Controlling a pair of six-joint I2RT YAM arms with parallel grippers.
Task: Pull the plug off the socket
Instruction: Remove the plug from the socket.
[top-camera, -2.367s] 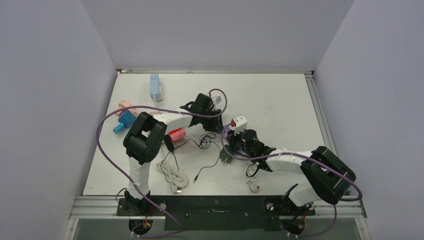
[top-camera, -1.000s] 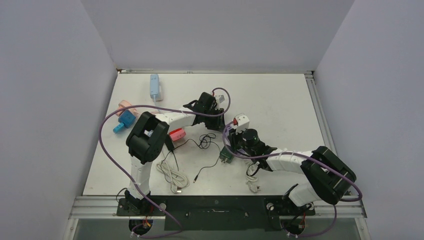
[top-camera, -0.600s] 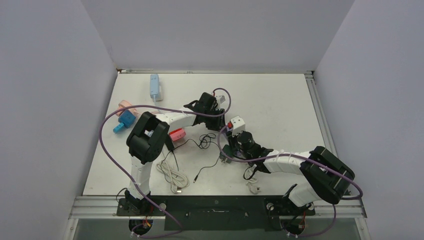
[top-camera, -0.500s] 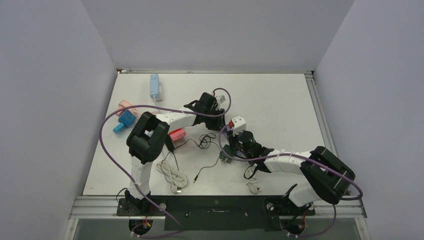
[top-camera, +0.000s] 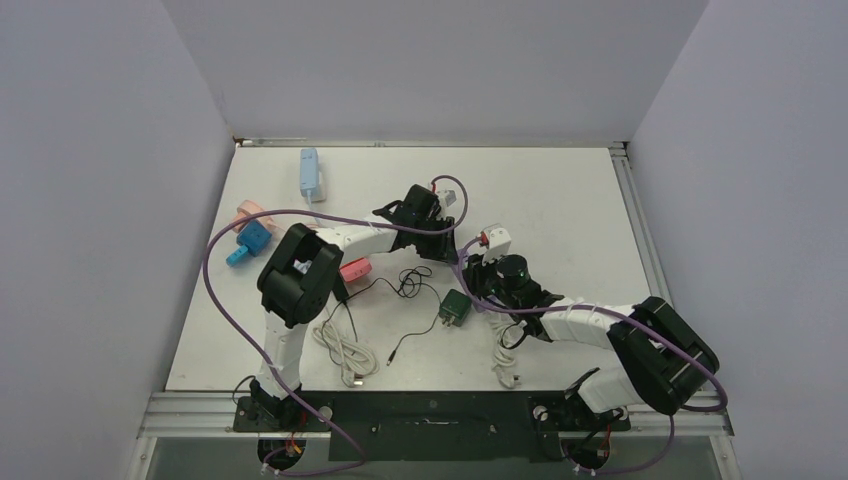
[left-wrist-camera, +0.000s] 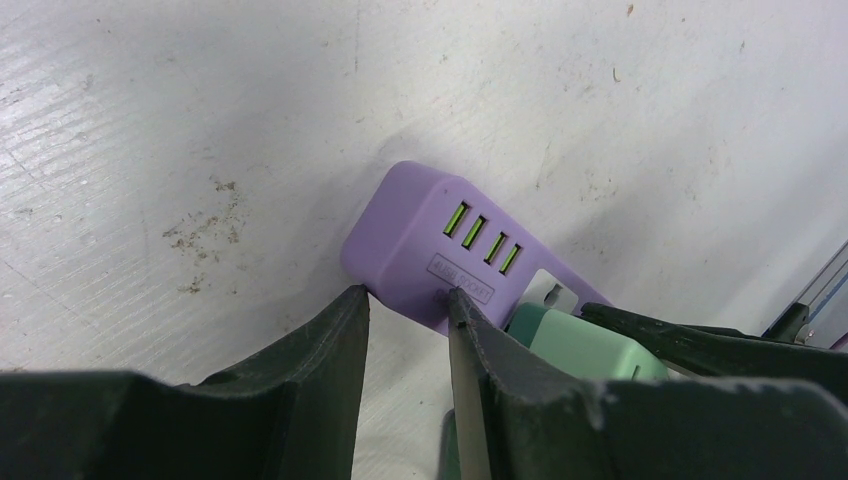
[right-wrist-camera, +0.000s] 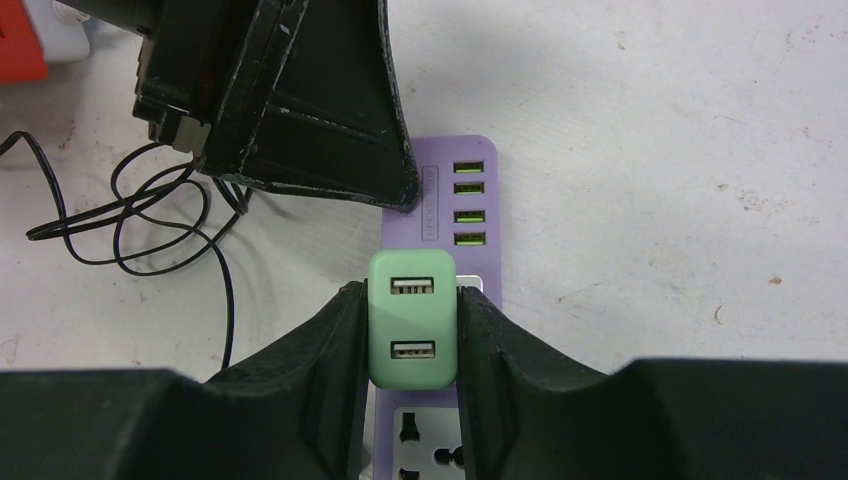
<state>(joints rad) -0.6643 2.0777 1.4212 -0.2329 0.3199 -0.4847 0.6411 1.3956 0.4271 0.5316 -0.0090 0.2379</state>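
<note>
Lying at the left edge of the white worktop (top-camera: 560, 190), a small blue plastic block (top-camera: 252, 239) sits just beside a pale pink plastic piece (top-camera: 247, 211). A light blue oblong power strip (top-camera: 309, 172) rests further back. Nearer the arm bases, a loosely coiled white cable (top-camera: 345, 350) lies by a rounded pinkish-red plastic piece (top-camera: 353, 269), with a thin black wire (top-camera: 405, 285) looping to its right.

At the middle, the left end effector (left-wrist-camera: 405, 297) has its black fingers drawn close together with a slim gap between them. Their tips rest against the short end of a purple plastic socket strip (left-wrist-camera: 420, 240) with four green USB ports. A dark green square adapter (top-camera: 456, 307) lies alone on the worktop, apart from the strip and toward the arm bases.

The right end effector (right-wrist-camera: 410, 291) is clamped on a mint-green plastic charger plug (right-wrist-camera: 413, 320) with two USB ports, one finger on each side. The plug sits over the purple strip's socket face, next to the green ports. Whether its pins are in the socket cannot be told. To the right, a white camera with a red patch (top-camera: 495, 240) is mounted on the right wrist.
</note>
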